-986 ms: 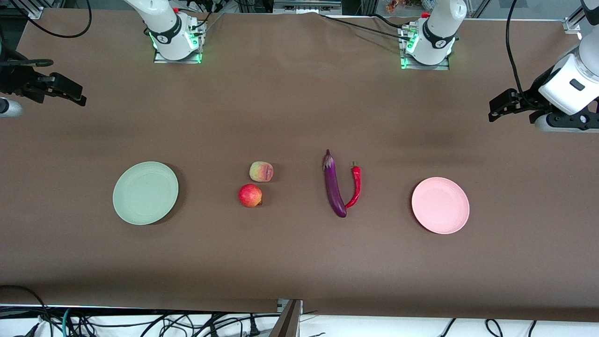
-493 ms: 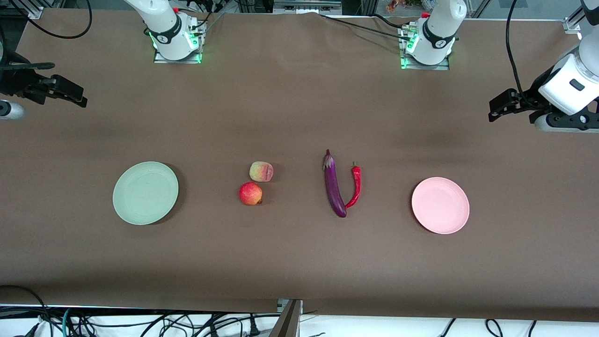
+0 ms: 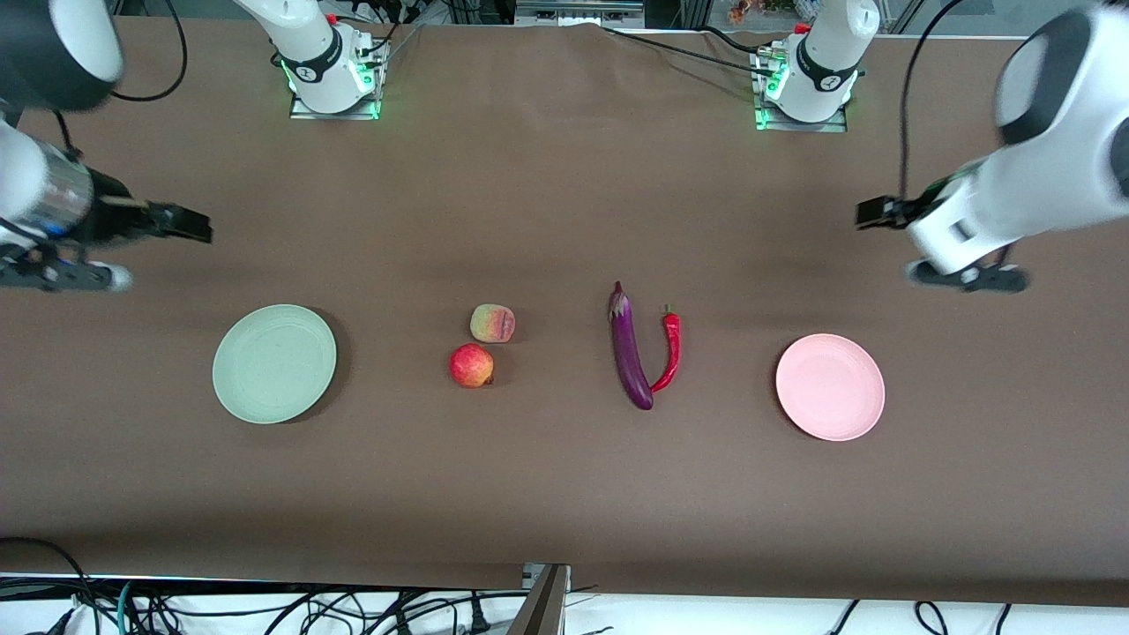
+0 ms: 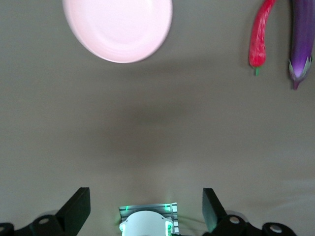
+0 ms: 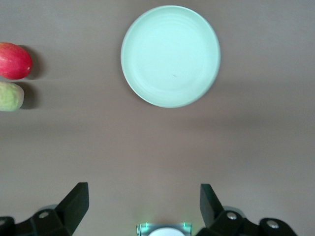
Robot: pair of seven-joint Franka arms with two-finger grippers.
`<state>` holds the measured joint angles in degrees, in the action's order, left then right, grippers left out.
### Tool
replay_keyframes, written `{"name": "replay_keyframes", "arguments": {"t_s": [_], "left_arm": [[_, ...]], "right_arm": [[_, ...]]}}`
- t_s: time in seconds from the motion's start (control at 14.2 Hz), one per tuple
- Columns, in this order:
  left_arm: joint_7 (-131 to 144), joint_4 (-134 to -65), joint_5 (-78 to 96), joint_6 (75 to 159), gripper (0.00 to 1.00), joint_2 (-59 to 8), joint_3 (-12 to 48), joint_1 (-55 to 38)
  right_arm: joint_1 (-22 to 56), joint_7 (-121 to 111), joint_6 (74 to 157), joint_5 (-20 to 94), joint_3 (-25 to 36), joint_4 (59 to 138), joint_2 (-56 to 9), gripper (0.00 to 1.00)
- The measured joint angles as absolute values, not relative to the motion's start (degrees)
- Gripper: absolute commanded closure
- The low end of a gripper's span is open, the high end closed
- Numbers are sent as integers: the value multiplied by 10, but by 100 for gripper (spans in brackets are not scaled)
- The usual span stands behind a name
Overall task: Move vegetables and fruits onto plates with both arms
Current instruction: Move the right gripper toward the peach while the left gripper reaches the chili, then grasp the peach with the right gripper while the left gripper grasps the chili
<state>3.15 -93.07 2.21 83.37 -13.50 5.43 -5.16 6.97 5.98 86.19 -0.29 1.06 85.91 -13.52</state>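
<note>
Gaping wide, empty: left gripper point(image 4: 142, 209), right gripper point(image 5: 142, 206).

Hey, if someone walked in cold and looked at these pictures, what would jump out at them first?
Probably the glossy purple eggplant mid-table with the red chili beside it, its tip touching the eggplant, and the peach and red apple paired toward the right arm's end. A bare green plate and pink plate flank them, while the left gripper and right gripper hover open above the brown table.

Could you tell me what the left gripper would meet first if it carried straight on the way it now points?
Probably only bare tablecloth. The left gripper, open, faces down over the table between the left arm's base and the pink plate. The plate and the chili pepper lie off that line, though depth is unclear.
</note>
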Motion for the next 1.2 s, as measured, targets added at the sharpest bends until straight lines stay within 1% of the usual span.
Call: {"name": "replay_keyframes", "arguments": {"t_s": [0.14,0.28,0.42,0.56,0.7,0.85,0.92,0.99,1.13,1.2], "left_arm": [[35,-931,26,919,0,-206,57,-88],[37,-931,26,1014,0,-265,59,-111],[45,-930,45,1103,0,-308,60,-128],[63,-931,73,1174,0,-342,61,-148],[98,-934,79,1231,0,-374,62,-175],[120,-935,79,1265,0,-397,62,-200],[123,-936,76,1278,4,-406,62,-206],[123,-936,70,1288,14,-412,61,-208],[123,-936,53,1295,57,-419,58,-208],[123,-936,51,1296,74,-421,58,-208]], "right_arm": [[115,120,905,8,9,860,-178,0],[147,182,950,49,7,861,-215,0],[167,215,996,86,7,861,-248,0],[190,259,1045,101,6,862,-280,0],[225,316,1098,113,5,862,-314,0],[262,360,1146,116,5,861,-344,0],[276,373,1164,116,5,861,-357,0],[287,380,1176,116,5,861,-368,0],[303,382,1187,116,5,861,-387,0],[309,382,1191,116,5,861,-395,0]]}}
